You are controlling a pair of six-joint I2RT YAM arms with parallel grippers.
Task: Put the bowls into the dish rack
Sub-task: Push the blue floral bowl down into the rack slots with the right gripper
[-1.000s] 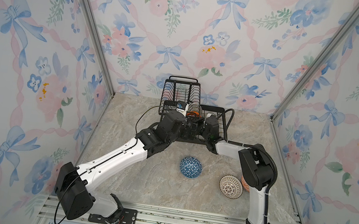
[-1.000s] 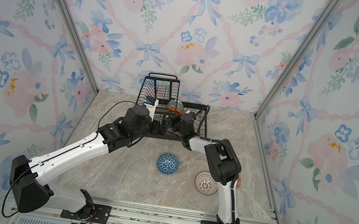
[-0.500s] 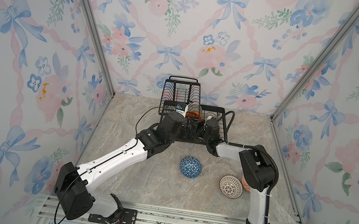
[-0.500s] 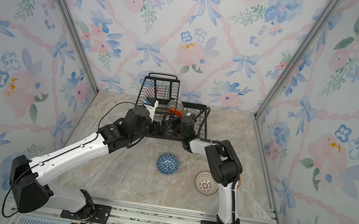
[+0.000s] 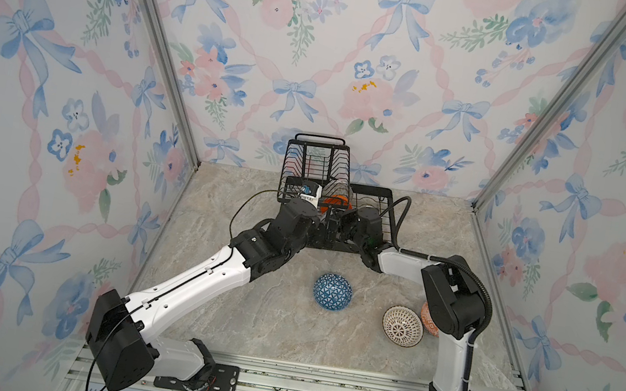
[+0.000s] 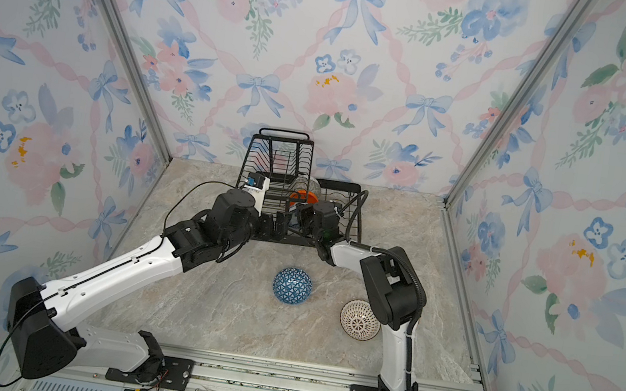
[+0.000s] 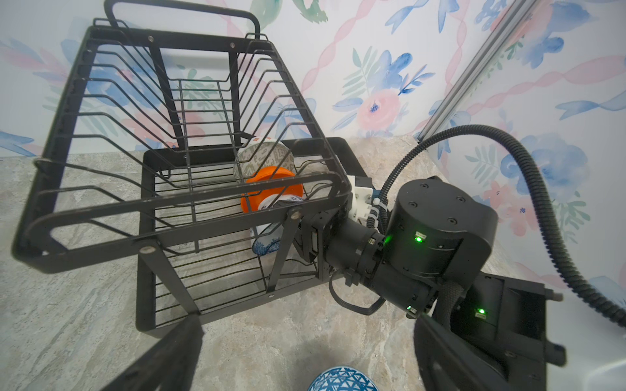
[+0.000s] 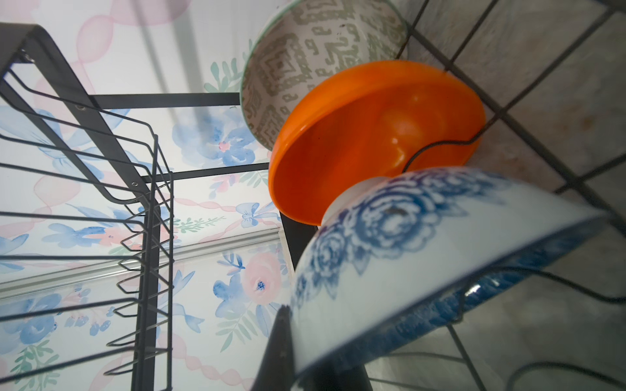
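Top views: dish rack [image 5: 293, 168] unmoved.

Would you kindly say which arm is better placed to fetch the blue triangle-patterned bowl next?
Probably left: left gripper open, empty, near the triangle-patterned bowl; right gripper shut on the floral bowl.

Both arms are reaching forward and converging: the left arm [image 5: 206, 277] is hovering with the left gripper [image 7: 308, 320] spread wide, while the right arm [image 5: 405, 267], elbow raised, is stretching low with the right gripper [image 7: 288, 220] pinching the blue-floral bowl [image 8: 406, 254] by its rim.
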